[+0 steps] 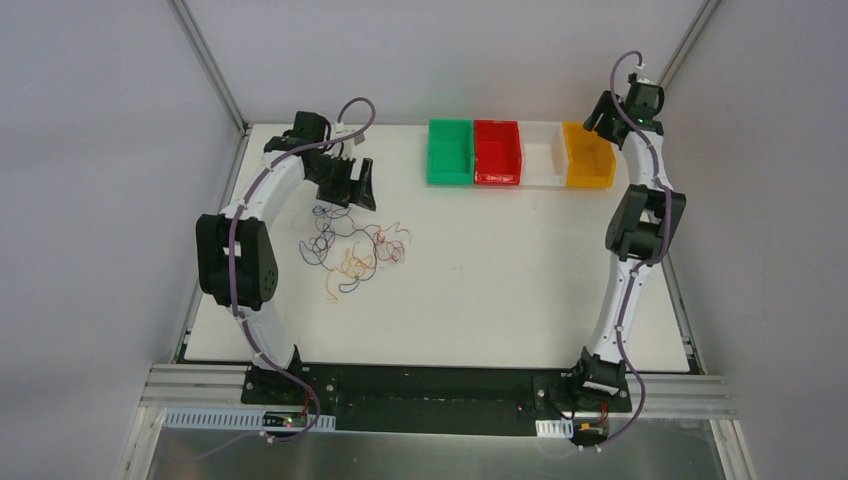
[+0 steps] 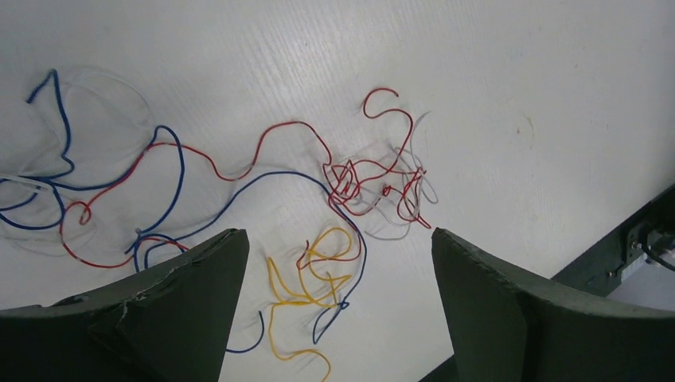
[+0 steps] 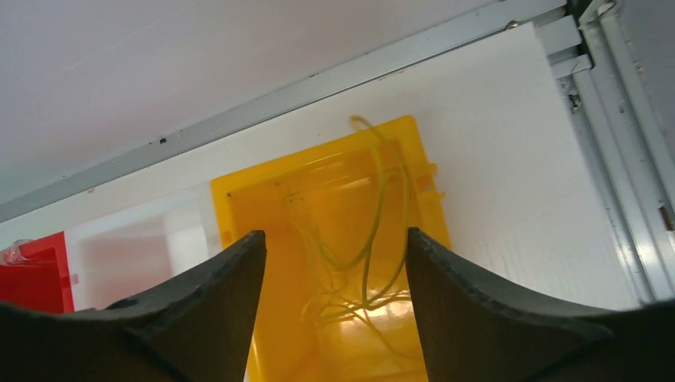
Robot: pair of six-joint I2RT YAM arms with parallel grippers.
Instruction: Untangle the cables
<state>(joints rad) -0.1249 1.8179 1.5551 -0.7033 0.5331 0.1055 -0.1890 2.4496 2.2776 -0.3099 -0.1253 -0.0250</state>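
- Thin, curly cables (image 1: 350, 248) in red, blue, orange-yellow and pale grey lie loosely tangled on the matte white table (image 1: 500, 300), centre-left of the top view.
- Left gripper (image 2: 336, 235): spread wide above them, empty.
- Right gripper (image 3: 336, 239): released, over the yellow bin (image 3: 263, 207), last of four plastic bins.

Colours: red cable (image 2: 350, 181), blue cable (image 2: 182, 163), yellow cable (image 2: 314, 278), pale grey cable (image 2: 390, 236). Upper centre: green bin (image 1: 450, 178), red bin (image 1: 497, 178), white bin (image 1: 541, 180), yellow bin (image 1: 588, 181). White table (image 1: 500, 300).
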